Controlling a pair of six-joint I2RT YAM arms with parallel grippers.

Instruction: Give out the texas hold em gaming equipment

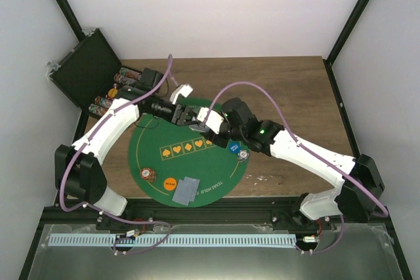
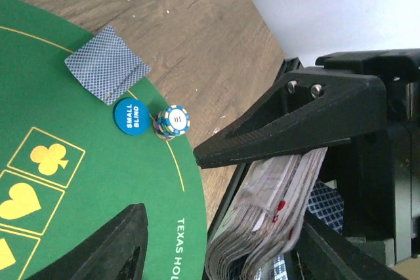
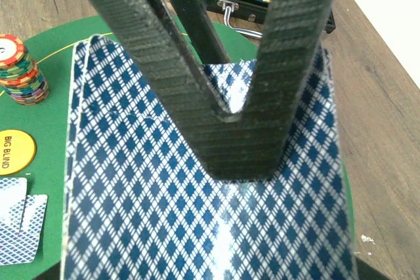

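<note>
I am reaching both arms out over the green mat point(image 1: 147, 142), which is lying on the tabletop close to its near edge. My two grippers are facing each other tip to tip above the mat's far part, about the middle of the table.

My left gripper point(image 1: 189, 115) is standing spread, and bare mat is showing beside its fingers point(image 2: 111, 247). My right gripper point(image 1: 213, 126) is holding the deck of cards between its fingers point(image 3: 289, 63). The V of my left gripper is sitting right in front of the deck, whose blue-diamond backs are filling that wrist view. From the left wrist the deck is appearing as a splayed sheaf of white, red-pipped faces just beside my left fingers.

Toward the near-left corner, a brownish chip stack point(image 1: 147, 175), an orange disc point(image 1: 169, 183) reading BIG BLIND and some face-down cards point(image 1: 187, 190) are lying in a row along the mat's near rim. Toward the right edge, a blue disc point(image 1: 233, 149) reading SMALL BLIND is lying just beside a second chip stack point(image 1: 243, 155), with an overlapping card pair point(image 2: 108, 63) near them.
</note>
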